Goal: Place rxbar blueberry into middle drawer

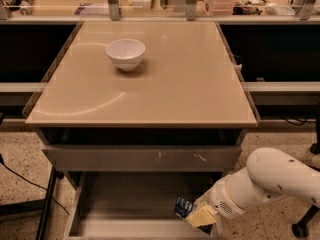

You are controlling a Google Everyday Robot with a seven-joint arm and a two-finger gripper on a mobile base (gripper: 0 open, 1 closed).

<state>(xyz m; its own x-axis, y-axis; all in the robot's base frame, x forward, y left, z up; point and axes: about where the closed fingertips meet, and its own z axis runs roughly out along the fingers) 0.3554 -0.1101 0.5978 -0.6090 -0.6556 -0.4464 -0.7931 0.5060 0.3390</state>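
Observation:
The rxbar blueberry (183, 207), a small dark navy wrapper with white lettering, is held in my gripper (196, 214) at the bottom right. The gripper is shut on the bar and holds it tilted, just inside the right part of the open middle drawer (125, 199). The drawer is a wide shallow grey tray with a bare floor, pulled out below the table. My white arm (270, 179) reaches in from the right, over the drawer's right wall.
A white bowl (125, 53) stands on the tan table top (165, 89) at the back left. A shut grey drawer front with pale scratches (142, 158) sits above the open drawer. Shelves with clutter line the back.

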